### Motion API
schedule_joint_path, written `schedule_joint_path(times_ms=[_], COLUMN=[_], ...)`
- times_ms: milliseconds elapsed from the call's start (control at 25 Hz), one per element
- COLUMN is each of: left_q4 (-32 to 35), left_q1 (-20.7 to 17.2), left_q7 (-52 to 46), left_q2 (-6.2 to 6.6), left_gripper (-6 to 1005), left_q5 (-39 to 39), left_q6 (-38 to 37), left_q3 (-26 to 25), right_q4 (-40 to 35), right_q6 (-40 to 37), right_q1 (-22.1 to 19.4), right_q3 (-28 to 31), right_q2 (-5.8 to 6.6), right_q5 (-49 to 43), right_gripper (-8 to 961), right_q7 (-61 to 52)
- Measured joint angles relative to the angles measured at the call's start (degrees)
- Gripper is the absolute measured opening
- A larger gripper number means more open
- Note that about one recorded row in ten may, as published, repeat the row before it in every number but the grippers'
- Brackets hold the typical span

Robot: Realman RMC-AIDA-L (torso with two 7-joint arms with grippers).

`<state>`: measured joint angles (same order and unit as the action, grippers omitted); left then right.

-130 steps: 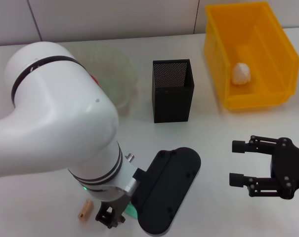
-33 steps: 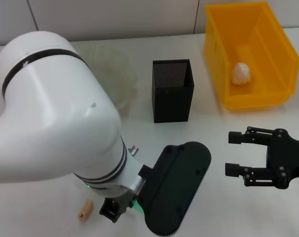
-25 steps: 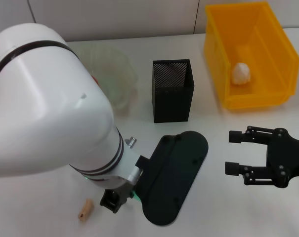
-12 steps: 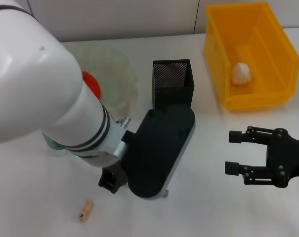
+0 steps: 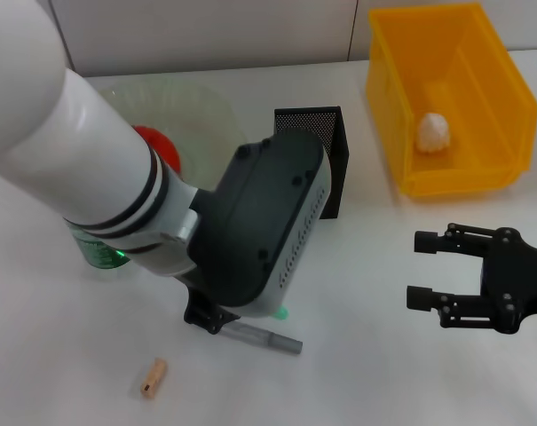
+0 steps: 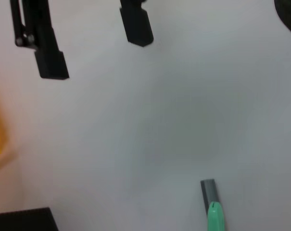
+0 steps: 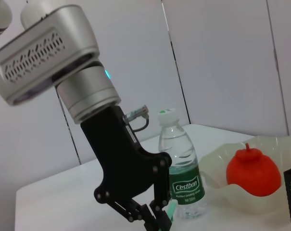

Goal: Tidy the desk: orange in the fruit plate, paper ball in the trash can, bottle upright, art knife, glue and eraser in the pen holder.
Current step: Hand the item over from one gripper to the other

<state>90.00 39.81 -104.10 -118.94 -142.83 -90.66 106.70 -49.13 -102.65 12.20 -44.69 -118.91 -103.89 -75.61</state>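
My left gripper (image 5: 210,318) hangs above the table's front middle, shut on a long green stick (image 5: 282,312); the right wrist view shows the stick (image 7: 170,209) between its fingers. A long grey stick (image 5: 266,338) appears to lie on the table just below it. The tan eraser (image 5: 152,377) lies at the front left. The orange (image 5: 159,146) sits in the fruit plate (image 5: 206,111). The bottle (image 7: 181,175) stands upright beside the plate. The pen holder (image 5: 332,133) is partly hidden behind my left wrist. The paper ball (image 5: 434,130) lies in the trash can (image 5: 388,98). My right gripper (image 5: 425,271) is open and empty at the right.
My big white left arm (image 5: 64,133) covers the left of the table and hides part of the plate and bottle. In the left wrist view the grey stick (image 6: 208,191) lies beyond the green one (image 6: 215,219), with bare table towards the right gripper's fingers (image 6: 49,62).
My left arm has swung back and risen towards the pen holder with the green stick, uncovering more of the orange, the bottle and the grey stick. The right gripper has hardly moved.
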Motion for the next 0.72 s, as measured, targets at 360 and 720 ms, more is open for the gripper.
schedule_joint_path(times_ms=[360,720], left_q4=[1.0,-0.5], left_q1=[-0.2,0.0], left_q7=[2.9,5.4], left_q2=[0.16,0.29], left_gripper=[88,88], left_q5=[7.0,13.2], left_q6=[-1.9,-3.9], left_q3=[-8.9,-16.2], right_q4=[0.0,0.0], right_q6=[0.6,0.6], right_q1=[-0.3,-0.5], right_q3=[0.0,0.5], right_q2=[0.22,0.33], right_q5=[0.0,0.0], right_gripper=[773,773], right_q7=[0.0,0.0])
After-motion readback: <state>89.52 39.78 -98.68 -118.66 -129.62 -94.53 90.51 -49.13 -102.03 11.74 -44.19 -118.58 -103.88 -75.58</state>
